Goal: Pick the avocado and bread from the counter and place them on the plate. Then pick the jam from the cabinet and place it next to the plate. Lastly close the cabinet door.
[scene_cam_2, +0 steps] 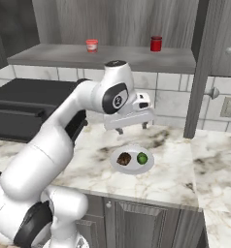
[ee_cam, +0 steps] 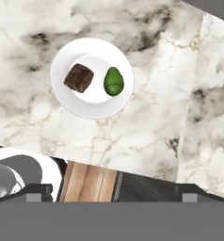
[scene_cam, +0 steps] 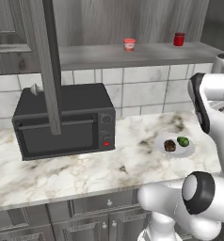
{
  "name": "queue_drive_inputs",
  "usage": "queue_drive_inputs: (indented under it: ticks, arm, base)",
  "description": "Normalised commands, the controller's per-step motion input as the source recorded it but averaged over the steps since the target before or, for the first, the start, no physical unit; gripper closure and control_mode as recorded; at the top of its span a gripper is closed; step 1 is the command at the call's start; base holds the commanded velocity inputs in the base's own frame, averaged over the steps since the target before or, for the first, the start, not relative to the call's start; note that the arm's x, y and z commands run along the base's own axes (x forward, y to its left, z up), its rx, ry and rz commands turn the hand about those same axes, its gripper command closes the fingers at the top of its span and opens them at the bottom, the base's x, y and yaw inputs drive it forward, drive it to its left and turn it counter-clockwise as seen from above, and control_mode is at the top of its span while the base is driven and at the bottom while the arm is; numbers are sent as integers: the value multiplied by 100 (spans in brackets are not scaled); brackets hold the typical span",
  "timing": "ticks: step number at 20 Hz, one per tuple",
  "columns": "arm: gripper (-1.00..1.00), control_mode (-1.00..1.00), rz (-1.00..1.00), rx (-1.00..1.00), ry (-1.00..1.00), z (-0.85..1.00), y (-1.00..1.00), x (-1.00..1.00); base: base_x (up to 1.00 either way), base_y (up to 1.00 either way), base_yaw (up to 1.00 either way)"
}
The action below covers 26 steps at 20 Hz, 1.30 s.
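While the fingers (scene_cam_2: 132, 127) hang wide open and empty above the plate (ee_cam: 62, 96), the jam (scene_cam: 129, 44) sits shelved.

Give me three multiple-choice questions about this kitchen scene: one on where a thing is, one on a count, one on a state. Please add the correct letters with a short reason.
1. Where is the bread?
A. on the plate, beside the avocado
B. on the cabinet shelf
C. on top of the microwave

2. How many containers stand on the shelf of the cabinet?
A. one
B. two
C. four

3. What is the state of the end effector?
A. shut on the avocado
B. shut on a jar
C. open, holding nothing

Answers:
1 A: the hand view shows both foods lying on the white plate.
2 B: a pink tub and the darker red jam jar stand there.
3 C: it hangs above the plate with its fingers apart and nothing between them.
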Motion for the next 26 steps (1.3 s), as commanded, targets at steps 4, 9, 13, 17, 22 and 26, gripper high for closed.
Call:
queue_drive_inputs:
  ticks: [4, 9, 13, 17, 22, 26]
  arm:
    - [-100, -100, 15, 0, -15, 40, 30, -11]
    - [-100, -100, 8, 0, -18, 42, 32, -8]
    - [-100, -100, 3, 0, -19, 40, 34, -2]
    - [-100, -100, 0, 0, -13, 42, 34, 0]
    - [-100, -100, 0, 3, -16, 37, 33, 0]
    - [-100, -100, 0, 11, -19, 21, 30, 5]
  base:
    - [0, 0, 0]
    - [0, 0, 0]
    - [0, 0, 0]
    - [0, 0, 0]
    - [0, 0, 0]
    - [0, 0, 0]
